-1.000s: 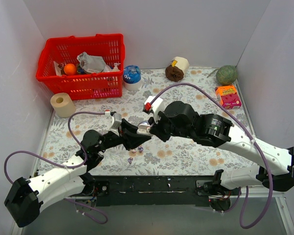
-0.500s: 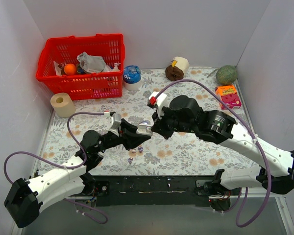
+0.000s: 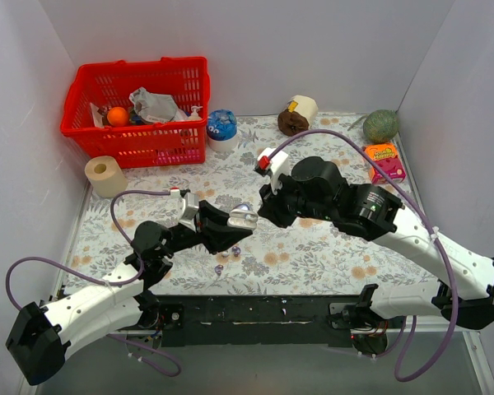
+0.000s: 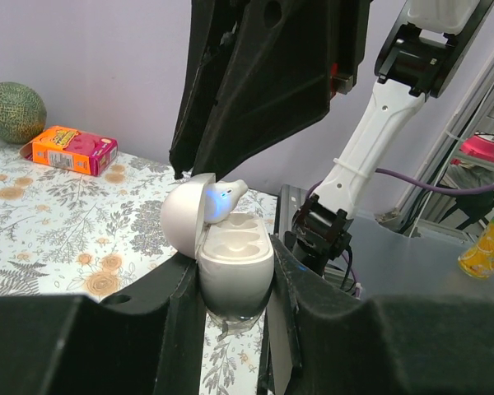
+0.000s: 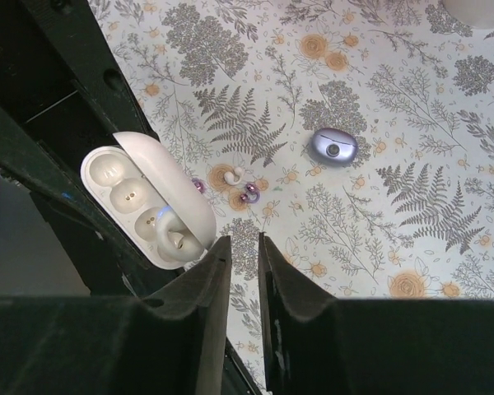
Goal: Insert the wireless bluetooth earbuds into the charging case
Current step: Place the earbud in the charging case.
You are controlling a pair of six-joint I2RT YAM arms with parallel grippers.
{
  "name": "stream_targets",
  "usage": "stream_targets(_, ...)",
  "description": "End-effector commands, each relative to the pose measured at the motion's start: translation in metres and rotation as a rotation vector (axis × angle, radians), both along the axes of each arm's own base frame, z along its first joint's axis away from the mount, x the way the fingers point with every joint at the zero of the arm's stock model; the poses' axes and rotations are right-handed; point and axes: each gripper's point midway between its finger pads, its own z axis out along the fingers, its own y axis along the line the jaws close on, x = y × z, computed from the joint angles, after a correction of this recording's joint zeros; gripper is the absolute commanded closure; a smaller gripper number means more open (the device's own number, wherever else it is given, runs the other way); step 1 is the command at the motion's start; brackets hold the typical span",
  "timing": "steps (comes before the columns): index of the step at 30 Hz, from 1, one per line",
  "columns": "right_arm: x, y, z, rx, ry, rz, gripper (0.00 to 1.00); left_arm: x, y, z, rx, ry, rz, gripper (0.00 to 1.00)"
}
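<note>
Since 1.0 s ago: the right arm has drawn back toward the upper right of the top view. The right end effector (image 3: pixel 269 207) now stands clear of the charging case (image 3: pixel 244 218), which it crowded before. The left arm has hardly moved.

Left end effector (image 4: pixel 235 284): pinching the case by its lower shell, off the surface (image 5: pixel 412 99), lid swung open.

Right end effector: fingers (image 5: pixel 210 280) parted by a narrow slit, nothing between them.

Case interior, right wrist view: two wells bare. The lowest well holds a whitish piece (image 5: pixel 171 234) with a blue glow beside it; cannot tell whether it is an earbud.

The earbuds (image 3: pixel 236 249) lie on the floral surface just below the case in the top view. A silver-blue disc (image 5: pixel 333 146) lies apart, right of centre in the right wrist view.
</note>
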Motion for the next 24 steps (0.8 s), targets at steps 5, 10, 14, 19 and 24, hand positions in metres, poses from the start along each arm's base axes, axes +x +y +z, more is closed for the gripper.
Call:
stream_targets(5, -0.007, -0.004, 0.048, 0.142, -0.082, 0.039, 0.57, 0.002, 0.001, 0.000, -0.002, 0.009, 0.019, 1.00)
stream_targets(10, -0.014, -0.006, 0.053, 0.142, -0.097, 0.085, 0.57, 0.008, 0.000, -0.001, 0.008, 0.043, 0.040, 1.00)
stream_targets(14, -0.016, -0.002, 0.044, 0.109, -0.088, 0.104, 0.58, 0.013, -0.003, -0.003, 0.017, 0.073, 0.047, 1.00)
stream_targets(19, -0.016, 0.002, 0.034, 0.088, -0.074, 0.109, 0.57, 0.015, -0.007, -0.004, 0.023, 0.082, 0.040, 1.00)
stream_targets(24, -0.012, 0.006, 0.021, 0.062, -0.063, 0.097, 0.57, 0.015, -0.007, -0.002, 0.020, 0.075, 0.036, 1.00)
